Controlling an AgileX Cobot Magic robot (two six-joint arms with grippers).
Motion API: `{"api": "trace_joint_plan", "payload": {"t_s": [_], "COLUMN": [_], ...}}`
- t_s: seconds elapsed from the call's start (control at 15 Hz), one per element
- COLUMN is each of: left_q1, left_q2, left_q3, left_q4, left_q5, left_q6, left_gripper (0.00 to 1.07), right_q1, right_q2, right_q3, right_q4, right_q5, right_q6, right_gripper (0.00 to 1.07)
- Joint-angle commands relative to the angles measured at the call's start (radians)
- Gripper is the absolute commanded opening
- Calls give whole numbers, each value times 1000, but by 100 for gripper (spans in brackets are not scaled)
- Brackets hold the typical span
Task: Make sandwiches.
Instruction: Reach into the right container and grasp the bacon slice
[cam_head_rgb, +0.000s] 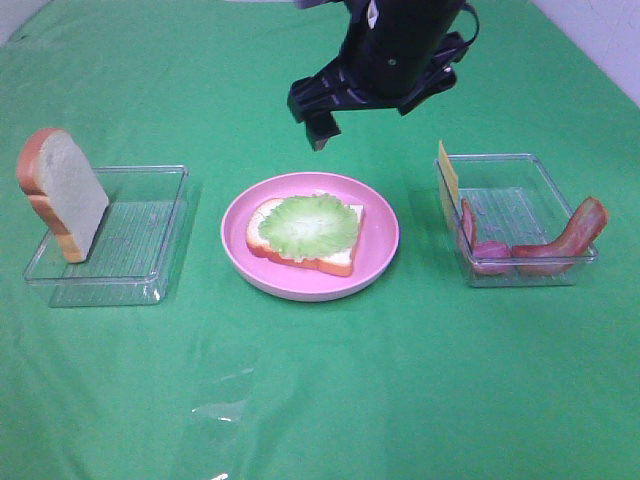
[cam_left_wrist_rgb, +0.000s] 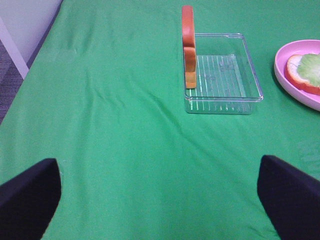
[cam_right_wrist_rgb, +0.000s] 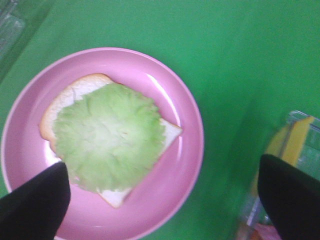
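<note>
Pincers: two, a black left pincer (cam_left_wrist_rgb: 160, 200) and a black right pincer (cam_head_rgb: 370, 105).
Plates: one round pink plastic plate (cam_head_rgb: 382, 240).
Trays: two see-through plastic boxes, the left tray (cam_head_rgb: 150, 235) and the right tray (cam_head_rgb: 515, 195).
Cloth: one big green cloth (cam_head_rgb: 320, 400) under it all.
Left pincer: its two fingers (cam_left_wrist_rgb: 27, 197) are wide apart. It holds nothing and touches nothing.
Right pincer: its two fingers (cam_right_wrist_rgb: 35, 200) are wide apart too. It hangs in the air with nothing in it.
Sandwich (cam_head_rgb: 305, 235): it lies on the pink plate, right below the right pincer and not touching it.
Sandwich looks: one flat white bread slice (cam_head_rgb: 335, 258) with an orange-brown crust, and one round, frilly green lettuce leaf (cam_head_rgb: 305, 225) on top. The leaf covers most of the bread.
Left tray: out in front of the left pincer, well apart. White standing bread (cam_head_rgb: 75, 195) with an orange-brown crust leans up in it; I cannot tell if it is one slice or two.
Right tray: lower than the right pincer, off to its right. It holds one yellow cheese slice (cam_head_rgb: 447, 170) standing at the wall, one long red-brown bacon strip (cam_head_rgb: 565, 240), and pink ham (cam_head_rgb: 490, 255).
</note>
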Motion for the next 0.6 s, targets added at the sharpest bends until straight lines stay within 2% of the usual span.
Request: {"api": "trace_joint_plan", "payload": {"t_s": [0.07,0.13,0.4,0.6], "left_q1": [0,0,0,0], "left_q2": [-2,-2,-2,-2], "left_q3": [3,3,3,3], "left_q4": [-2,-2,-2,-2], "left_q5": [-4,-4,-4,-4], "left_q6": [3,3,3,3], "left_gripper": [100,100,100,100], "right_q1": [-80,-194,-427,-524], "right_q2": [-34,-46,-46,-46], "right_q3": [-3,-3,-3,-3], "right_q4": [-18,-19,68,110], "right_q5": [89,191,328,384], "right_q6": [-21,-64,-130,-169], "right_gripper": [99,99,99,99]}}
